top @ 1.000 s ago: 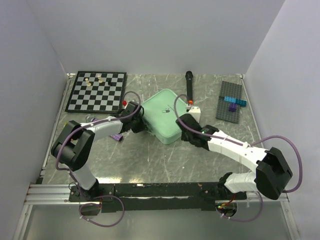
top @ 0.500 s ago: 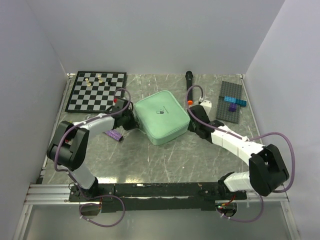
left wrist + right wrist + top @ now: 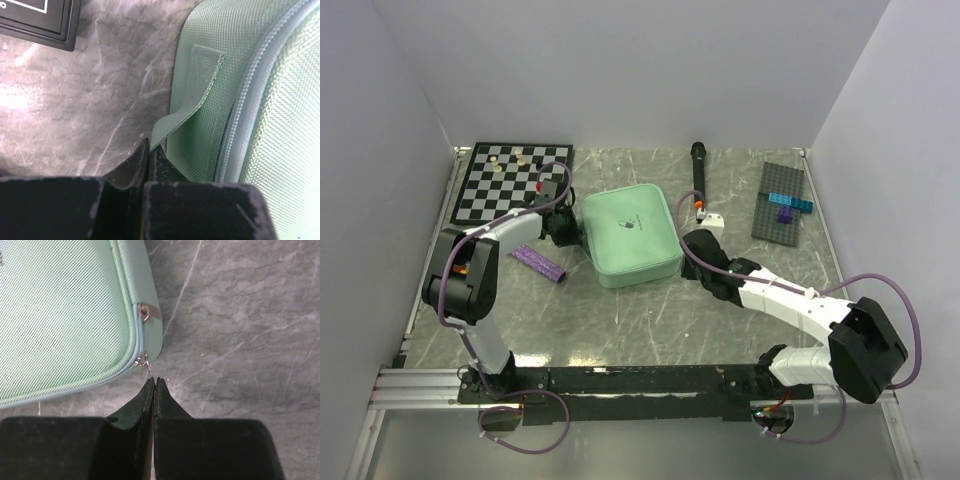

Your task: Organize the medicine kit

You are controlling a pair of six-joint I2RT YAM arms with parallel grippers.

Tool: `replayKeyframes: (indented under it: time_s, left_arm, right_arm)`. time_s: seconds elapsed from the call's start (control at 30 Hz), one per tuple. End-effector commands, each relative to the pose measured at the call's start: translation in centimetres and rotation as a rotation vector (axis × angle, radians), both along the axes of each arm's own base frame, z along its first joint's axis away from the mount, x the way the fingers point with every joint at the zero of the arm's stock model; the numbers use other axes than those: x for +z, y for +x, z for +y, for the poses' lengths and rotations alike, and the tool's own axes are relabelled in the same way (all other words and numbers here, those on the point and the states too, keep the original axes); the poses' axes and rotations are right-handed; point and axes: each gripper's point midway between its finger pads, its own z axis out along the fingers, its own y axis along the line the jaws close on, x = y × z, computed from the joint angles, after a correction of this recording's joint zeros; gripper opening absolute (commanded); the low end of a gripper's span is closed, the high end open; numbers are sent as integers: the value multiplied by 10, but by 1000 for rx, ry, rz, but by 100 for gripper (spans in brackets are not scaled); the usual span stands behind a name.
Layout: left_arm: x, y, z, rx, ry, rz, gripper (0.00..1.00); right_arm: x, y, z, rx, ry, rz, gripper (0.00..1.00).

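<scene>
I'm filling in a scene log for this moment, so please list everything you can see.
medicine kit: one, mint green, zipped shut, table centre
fabric tab: one, green, kit's left end
zipper pull: two, silver, kit's corner by the right arm
chessboard: one, black and white, far left
chess pieces: a few, pale, board's far edge
purple bar: one, purple, left of the kit
black stick: one, black with orange band, beyond the kit
brick plate: one, dark grey, far right
bricks: purple and blue, on the plate
table: grey, marbled
left gripper: black, shut on the fabric tab
right gripper: black, shut on one zipper pull
</scene>
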Motion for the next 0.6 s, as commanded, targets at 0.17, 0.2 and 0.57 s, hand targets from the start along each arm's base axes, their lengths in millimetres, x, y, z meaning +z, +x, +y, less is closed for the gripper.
replayKeyframes:
  time_s: [0.17,0.2,0.57]
  left_arm:
    - [-24,-2,77,100,297,-14,1]
    - [-25,-3,77,97,297,-14,1]
    - [-31,-4,71,77,273,-4,1]
  right_arm:
    - [-2,53,-79,-236,-221,-6,0]
    - [3,60,-79,-251,-215,-29,0]
    - [25,89,-72,-278,-151,-146,0]
